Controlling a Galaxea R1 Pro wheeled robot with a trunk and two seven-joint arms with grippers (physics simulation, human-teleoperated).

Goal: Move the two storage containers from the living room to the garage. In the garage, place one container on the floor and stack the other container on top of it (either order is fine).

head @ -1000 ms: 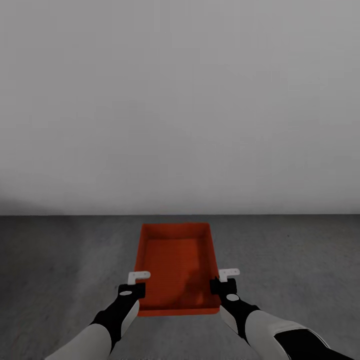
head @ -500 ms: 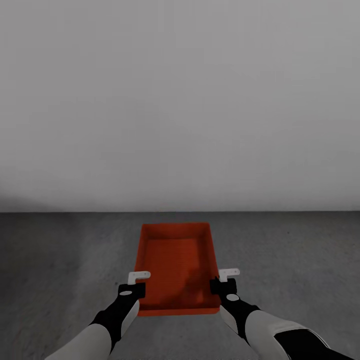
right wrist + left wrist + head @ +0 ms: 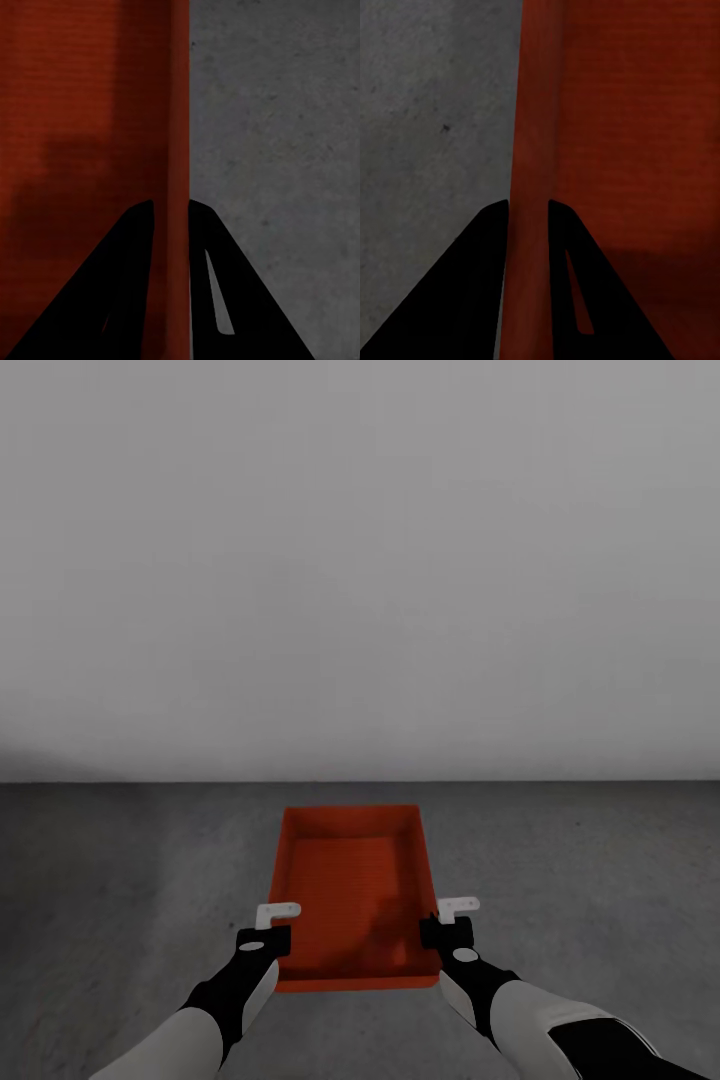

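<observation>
This looks like a garage or a similar bare utility room. A rough, mottled dark grey concrete floor runs from 6 o'clock out to a plain, unmarked white-grey wall at 12 o'clock. The same speckled concrete shows in both wrist views, and the light is dim and flat.

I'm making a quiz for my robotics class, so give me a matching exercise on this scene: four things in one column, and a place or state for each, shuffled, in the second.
Column one:
1. left hand
2. right hand
3. storage container
4. wall

Column two:
A. plain pale grey, beyond the concrete floor
B. clamped on the container's right side wall
C. red-orange, held between both hands
D. clamped on the container's left side wall

Pairs: 1-D, 2-B, 3-C, 4-A
</observation>
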